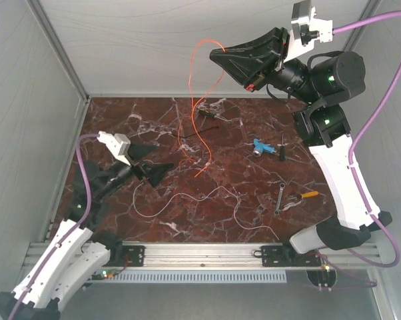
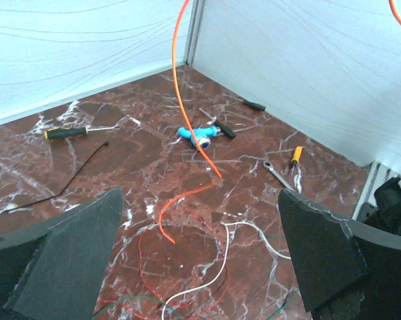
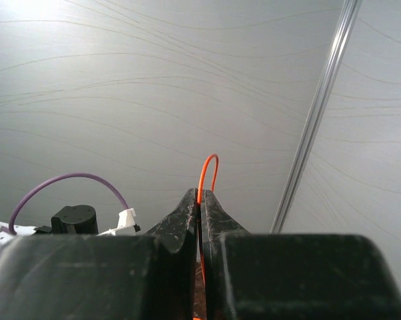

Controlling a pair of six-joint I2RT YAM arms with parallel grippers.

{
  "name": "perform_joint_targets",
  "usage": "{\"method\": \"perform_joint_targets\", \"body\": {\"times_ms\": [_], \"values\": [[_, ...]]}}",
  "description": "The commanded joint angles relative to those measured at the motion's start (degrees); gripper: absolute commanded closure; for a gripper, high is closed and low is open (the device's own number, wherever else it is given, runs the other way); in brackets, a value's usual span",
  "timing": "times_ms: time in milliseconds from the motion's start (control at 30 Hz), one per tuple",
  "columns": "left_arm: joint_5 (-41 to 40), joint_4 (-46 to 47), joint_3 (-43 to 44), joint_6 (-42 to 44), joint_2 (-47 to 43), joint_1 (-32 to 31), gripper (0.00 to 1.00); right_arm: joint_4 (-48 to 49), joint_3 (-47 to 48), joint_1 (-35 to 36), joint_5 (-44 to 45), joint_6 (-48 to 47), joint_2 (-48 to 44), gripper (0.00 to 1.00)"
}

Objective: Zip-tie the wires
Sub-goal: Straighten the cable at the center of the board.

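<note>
- 1 orange wire (image 2: 175, 67) is pinched tight in the right gripper (image 1: 217, 52), dangling from way up to the counter (image 1: 120, 120)
- left gripper (image 1: 154, 162) spread wide, well above the white wire (image 2: 224, 250)

The orange wire (image 2: 174, 67) hung from the raised right gripper (image 1: 217, 52), which pinched it, down to mid-table. It made a thin curtain across any straight pass from the left gripper (image 1: 149, 162) toward the right side. White wire (image 2: 257, 231) looped over the near-centre marble. A blue tool (image 1: 260, 147), black screwdriver (image 1: 282, 148), wrench (image 1: 280, 198) and orange-handled screwdriver (image 1: 309, 195) crowded the right. Bare marble lay open at back left, hemmed by the left wall (image 1: 27, 133) and back wall (image 1: 154, 47).
</note>
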Motion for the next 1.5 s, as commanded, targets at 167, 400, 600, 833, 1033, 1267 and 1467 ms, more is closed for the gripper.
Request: {"method": "perform_joint_targets", "body": {"times_ms": [167, 400, 600, 833, 1033, 1267, 1467], "values": [[3.44, 14.11, 3.32, -8.61, 7.77, 0.02, 0.03, 1.67, 0.49, 1.23, -1.59, 0.06, -1.49, 1.0], [9.07, 24.46, 3.4, -14.88, 14.39, -4.88, 0.05, 1.94, -1.56, 1.8, -1.02, -0.82, -3.88, 1.0], [8.29, 26.28, 4.75, -14.62, 17.35, -9.91, 0.06, 1.75, -2.52, 2.23, -0.85, -1.1, -5.35, 1.0], [-1.51, 26.35, 5.92, -14.14, 23.45, -10.51, 0.38, 3.39, -3.27, 2.67, -1.5, 0.34, -7.12, 1.0], [-1.02, 24.42, 8.19, -12.83, 25.41, -10.69, 1.0, 1.23, -3.59, 2.82, 0.47, -1.49, -8.36, 1.0], [-13.25, 3.69, 11.76, -0.06, 15.97, -10.62, 1.0, -8.88, -10.0, 2.79, 11.28, -7.41, -14.42, 1.0], [-25.18, -13.3, 15.64, 11.48, 8.79, -10.6, 1.0, -18.5, -25.63, 2.77, 24.23, -9.15, -24.45, 1.0]]}}
